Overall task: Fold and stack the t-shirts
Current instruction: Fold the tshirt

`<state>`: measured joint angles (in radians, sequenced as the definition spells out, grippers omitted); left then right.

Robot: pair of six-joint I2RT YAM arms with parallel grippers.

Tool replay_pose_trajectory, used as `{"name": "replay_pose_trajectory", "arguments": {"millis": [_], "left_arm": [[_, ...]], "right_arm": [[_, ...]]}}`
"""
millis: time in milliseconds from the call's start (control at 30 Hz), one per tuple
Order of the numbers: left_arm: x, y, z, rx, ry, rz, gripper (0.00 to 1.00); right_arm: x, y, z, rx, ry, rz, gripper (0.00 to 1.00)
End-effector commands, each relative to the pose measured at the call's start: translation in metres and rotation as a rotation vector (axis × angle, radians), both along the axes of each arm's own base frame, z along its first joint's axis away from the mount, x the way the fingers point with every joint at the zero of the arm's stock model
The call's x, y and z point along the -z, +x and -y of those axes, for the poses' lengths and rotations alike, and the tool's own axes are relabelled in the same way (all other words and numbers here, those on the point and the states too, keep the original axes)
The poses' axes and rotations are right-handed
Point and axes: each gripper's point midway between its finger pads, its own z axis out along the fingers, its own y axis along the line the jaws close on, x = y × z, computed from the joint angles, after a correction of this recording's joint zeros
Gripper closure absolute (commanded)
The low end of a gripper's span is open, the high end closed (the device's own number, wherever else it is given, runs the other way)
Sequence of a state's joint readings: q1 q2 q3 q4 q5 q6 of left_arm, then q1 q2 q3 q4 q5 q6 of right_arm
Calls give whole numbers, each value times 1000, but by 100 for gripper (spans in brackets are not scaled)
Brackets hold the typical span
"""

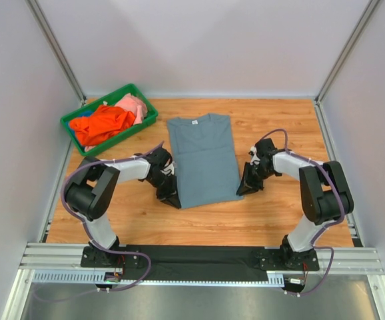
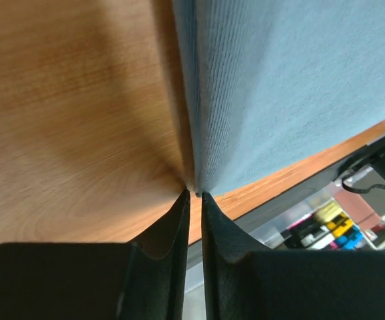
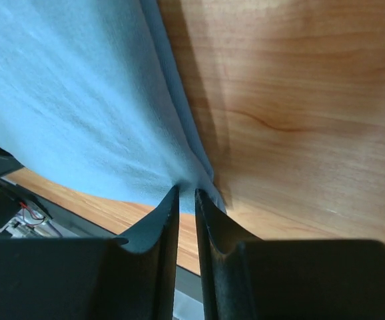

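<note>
A slate grey-blue t-shirt [image 1: 202,157] lies flat on the wooden table, folded into a long narrow panel with its white neck label at the far end. My left gripper [image 1: 172,199] is down at its near left corner, and the wrist view shows the jaws [image 2: 196,194] pinched narrowly on the fabric edge [image 2: 292,87]. At the near right corner my right gripper [image 1: 243,189] is likewise closed, with puckered cloth [image 3: 79,100] drawn between its tips [image 3: 186,190]. An orange t-shirt [image 1: 102,125] and a pink one [image 1: 134,105] lie crumpled in the bin.
The green plastic bin [image 1: 109,95] stands at the back left of the table. Bare wood [image 1: 279,127] lies right of the shirt. The black base rail [image 1: 199,257] runs along the near edge, and white walls enclose the table.
</note>
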<state>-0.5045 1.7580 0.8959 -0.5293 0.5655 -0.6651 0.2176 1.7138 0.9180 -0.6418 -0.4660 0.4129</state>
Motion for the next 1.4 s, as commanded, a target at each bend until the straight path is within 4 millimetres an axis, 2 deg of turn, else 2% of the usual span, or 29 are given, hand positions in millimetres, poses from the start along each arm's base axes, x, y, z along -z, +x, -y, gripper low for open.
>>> {"name": "replay_pose_trajectory", "arguments": {"millis": [0,133,233,300,333,400,433,567,700,867,967,1067,1167,1367], "left_arm": [[-6,19,-8,30,74,99,82],[-33,40,-15,22,126,185,80],[-53,41,-15,12,117,199,79],[-62,37,-11,5,84,191,72],[-64,30,-7,7,49,158,68],[-64,22,1,-4,-6,108,66],[-61,13,5,-4,-51,74,60],[-52,0,7,-42,-91,20,50],[-43,-11,11,-68,-133,-43,48],[-26,-21,18,-123,-188,-124,48],[-16,-26,13,-145,-143,-157,48],[-9,-26,6,-162,-82,-167,49],[-5,-20,1,-186,-29,-163,50],[-10,-13,-4,-265,23,-145,51]], "right_arm": [[10,-1,18,8,-105,59,83],[-13,-7,21,11,-106,88,79],[-28,-14,18,17,-73,99,75],[-33,-17,14,27,-53,100,67],[-36,-15,12,28,-33,110,61],[-36,-12,8,30,-14,111,56],[-32,-12,6,29,-4,88,53],[-21,-10,1,16,13,54,50],[-3,-14,4,0,-1,20,49],[12,-23,5,35,-7,-21,52],[13,-29,9,52,-24,-11,53],[15,-29,13,49,-50,-5,59],[19,-27,15,55,-66,0,65],[19,-27,21,76,-98,8,90]]}}
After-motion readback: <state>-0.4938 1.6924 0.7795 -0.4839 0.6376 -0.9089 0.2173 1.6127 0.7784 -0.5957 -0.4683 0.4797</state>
